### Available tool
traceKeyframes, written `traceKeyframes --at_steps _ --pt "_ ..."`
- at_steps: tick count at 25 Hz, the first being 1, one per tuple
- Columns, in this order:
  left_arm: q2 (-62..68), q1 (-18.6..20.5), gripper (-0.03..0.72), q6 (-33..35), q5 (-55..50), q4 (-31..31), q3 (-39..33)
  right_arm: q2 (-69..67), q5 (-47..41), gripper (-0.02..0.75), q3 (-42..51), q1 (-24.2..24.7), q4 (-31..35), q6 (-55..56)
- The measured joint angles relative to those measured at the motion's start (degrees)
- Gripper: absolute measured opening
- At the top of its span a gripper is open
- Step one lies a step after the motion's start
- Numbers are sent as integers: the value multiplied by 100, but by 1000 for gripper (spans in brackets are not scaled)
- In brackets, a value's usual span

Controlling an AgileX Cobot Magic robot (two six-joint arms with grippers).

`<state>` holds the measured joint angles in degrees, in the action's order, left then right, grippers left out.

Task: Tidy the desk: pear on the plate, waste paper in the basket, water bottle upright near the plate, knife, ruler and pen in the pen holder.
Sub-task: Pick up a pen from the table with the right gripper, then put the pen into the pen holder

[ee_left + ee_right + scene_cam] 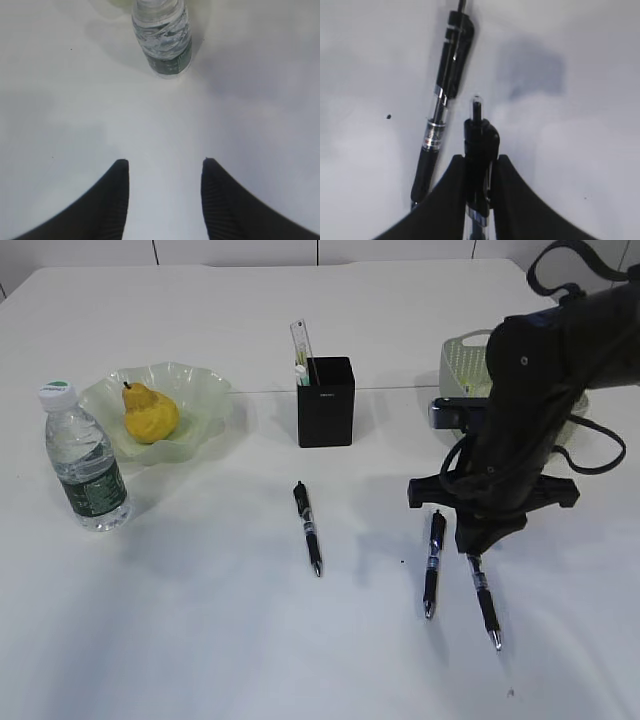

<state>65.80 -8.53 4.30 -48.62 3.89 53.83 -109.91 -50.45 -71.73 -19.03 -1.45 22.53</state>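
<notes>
The right fingers (479, 175) clamp a pen (480, 150) just off the table (200, 640), beside a second pen (432, 562); a third pen (307, 526) lies near the holder (326, 402). The left fingers (165, 175) hang wide apart, holding nothing, near the upright bottle (162, 37). The pear (149, 413) sits on the plate (205, 385).
</notes>
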Motion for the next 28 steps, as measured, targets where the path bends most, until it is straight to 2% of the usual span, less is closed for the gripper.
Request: traceKeyframes --at_steps 15,21,28 --pt "0 0 330 0 13 0 0 -4 -7 120 -1614 0 9 -830" --pt "0 0 330 0 13 0 0 -13 847 120 -1997 0 9 -936" --pt "0 0 330 0 13 0 0 -41 2410 119 -2042 0 9 -1026"
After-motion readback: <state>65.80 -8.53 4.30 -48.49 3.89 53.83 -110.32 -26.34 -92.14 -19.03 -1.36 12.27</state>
